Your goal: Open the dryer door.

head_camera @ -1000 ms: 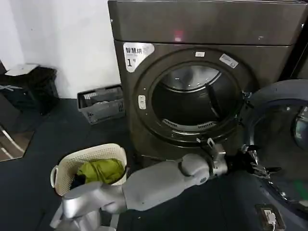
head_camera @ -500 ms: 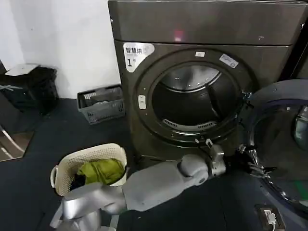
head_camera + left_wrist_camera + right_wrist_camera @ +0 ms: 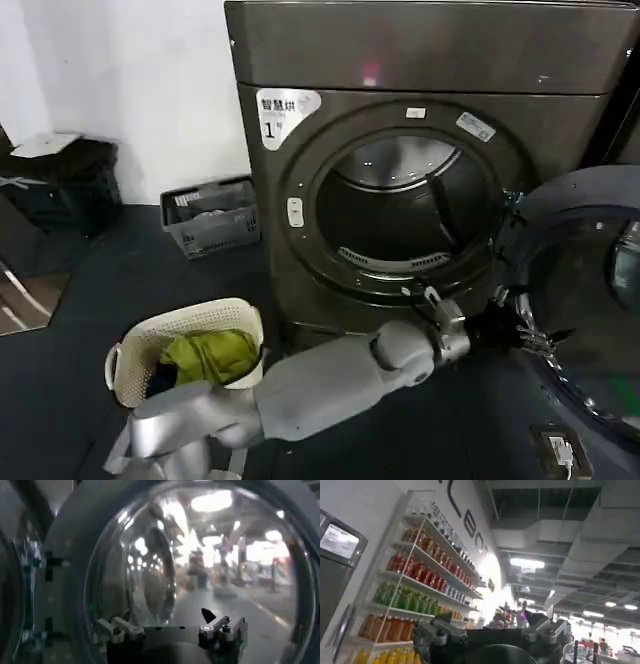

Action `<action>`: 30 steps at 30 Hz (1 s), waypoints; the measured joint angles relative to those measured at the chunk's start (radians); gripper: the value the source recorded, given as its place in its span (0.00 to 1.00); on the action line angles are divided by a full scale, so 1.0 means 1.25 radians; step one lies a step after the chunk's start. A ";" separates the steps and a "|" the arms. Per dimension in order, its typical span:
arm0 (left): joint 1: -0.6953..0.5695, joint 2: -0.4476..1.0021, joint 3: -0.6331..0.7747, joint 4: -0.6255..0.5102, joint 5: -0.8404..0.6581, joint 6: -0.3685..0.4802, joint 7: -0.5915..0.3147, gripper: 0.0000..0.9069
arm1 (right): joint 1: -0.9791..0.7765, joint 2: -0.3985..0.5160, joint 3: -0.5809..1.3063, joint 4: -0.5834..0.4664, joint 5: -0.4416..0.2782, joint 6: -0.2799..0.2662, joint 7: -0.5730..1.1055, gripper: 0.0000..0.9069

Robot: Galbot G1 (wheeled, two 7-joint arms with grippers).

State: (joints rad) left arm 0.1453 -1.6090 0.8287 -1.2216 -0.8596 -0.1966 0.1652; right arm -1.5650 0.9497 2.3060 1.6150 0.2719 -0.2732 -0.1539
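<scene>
The dryer (image 3: pixel 420 160), a dark brushed-metal box, stands with its round steel drum exposed. Its door (image 3: pixel 585 290) (chrome ring, domed tinted glass) hangs swung wide at the dryer's right. The left gripper (image 3: pixel 522 328) sits at the door's inner rim, fingers (image 3: pixel 120 629) spread apart, clamping nothing.

Dryer (image 3: pixel 420 60) brushed metal; dryer door (image 3: pixel 585 290) glossy glass.
</scene>
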 joint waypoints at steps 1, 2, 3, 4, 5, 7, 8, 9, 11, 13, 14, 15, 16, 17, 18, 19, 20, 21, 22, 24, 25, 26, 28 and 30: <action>0.002 0.000 0.000 -0.004 -0.008 -0.007 -0.008 1.00 | 0.000 0.000 0.000 0.001 0.000 0.000 0.000 1.00; 0.003 0.000 0.001 -0.007 -0.013 -0.019 -0.015 1.00 | 0.000 0.001 -0.001 0.001 0.000 0.000 -0.001 1.00; 0.005 0.000 0.003 -0.009 -0.011 -0.032 -0.017 1.00 | 0.000 0.001 -0.001 0.002 0.000 0.000 -0.001 1.00; 0.005 0.000 0.007 -0.009 -0.008 -0.044 -0.015 1.00 | 0.000 0.001 -0.001 0.002 0.000 0.000 -0.001 1.00; 0.006 0.000 0.010 -0.009 -0.005 -0.055 -0.013 1.00 | 0.000 0.001 -0.001 0.002 0.000 0.000 -0.001 1.00; 0.009 0.000 0.015 -0.012 -0.005 -0.080 -0.012 1.00 | 0.000 0.001 -0.001 0.002 0.000 0.000 -0.001 1.00; 0.011 0.000 0.016 -0.015 -0.005 -0.090 -0.012 1.00 | 0.000 0.001 -0.001 0.002 0.000 0.000 -0.001 1.00; 0.013 0.000 0.016 -0.018 -0.006 -0.102 -0.013 1.00 | 0.000 0.001 -0.001 0.002 0.000 0.000 -0.001 1.00; 0.017 0.000 0.017 -0.027 -0.020 -0.130 -0.013 1.00 | 0.000 0.001 -0.002 0.002 0.000 0.000 -0.002 1.00; 0.019 0.000 0.017 -0.035 -0.032 -0.159 -0.016 1.00 | 0.000 0.001 -0.003 0.002 0.000 0.000 -0.002 1.00; 0.021 0.000 0.017 -0.039 -0.032 -0.175 -0.016 1.00 | 0.000 0.001 -0.003 0.003 0.000 0.000 -0.002 1.00; 0.022 0.000 0.017 -0.044 -0.033 -0.186 -0.018 1.00 | -0.001 0.001 -0.003 0.004 0.000 0.000 -0.002 1.00; 0.023 0.000 0.017 -0.049 -0.035 -0.195 -0.019 1.00 | -0.001 0.001 -0.003 0.006 0.000 0.000 -0.002 1.00; 0.024 0.000 0.018 -0.055 -0.032 -0.203 -0.019 1.00 | -0.001 0.001 -0.003 0.006 0.000 0.000 -0.003 1.00; 0.025 0.000 0.020 -0.062 -0.027 -0.213 -0.019 1.00 | -0.001 0.000 -0.003 0.006 0.000 0.000 -0.003 1.00; 0.026 0.000 0.021 -0.069 -0.022 -0.221 -0.017 1.00 | -0.002 0.000 -0.003 0.007 0.000 0.000 -0.003 1.00; 0.027 0.000 0.022 -0.077 -0.020 -0.229 -0.016 1.00 | -0.002 0.000 -0.003 0.007 0.000 0.000 -0.003 1.00; 0.029 0.000 0.022 -0.083 -0.019 -0.236 -0.015 1.00 | -0.002 0.000 -0.003 0.007 0.000 0.000 -0.003 1.00; 0.029 0.000 0.022 -0.089 -0.019 -0.242 -0.013 1.00 | -0.002 0.000 -0.003 0.007 0.000 0.000 -0.004 1.00; 0.034 0.014 0.021 -0.105 -0.017 -0.255 -0.002 1.00 | -0.003 -0.001 -0.002 0.008 0.000 0.000 -0.004 1.00; 0.032 0.030 0.021 -0.109 -0.018 -0.260 0.000 1.00 | -0.003 -0.001 -0.001 0.008 0.000 0.000 -0.004 1.00; 0.032 0.045 0.020 -0.114 -0.018 -0.265 0.000 1.00 | -0.003 -0.002 -0.001 0.008 0.000 0.000 -0.004 1.00; 0.034 0.068 0.020 -0.129 -0.026 -0.270 0.003 1.00 | -0.005 -0.005 0.001 0.007 0.000 0.000 -0.004 1.00; 0.032 0.094 0.022 -0.148 -0.040 -0.273 0.004 1.00 | -0.007 -0.006 0.006 0.008 0.001 0.001 -0.001 1.00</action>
State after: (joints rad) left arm 0.1857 -1.4919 0.8563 -1.4068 -0.9101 -0.5384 0.1703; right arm -1.5740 0.9420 2.3133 1.6253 0.2728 -0.2725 -0.1557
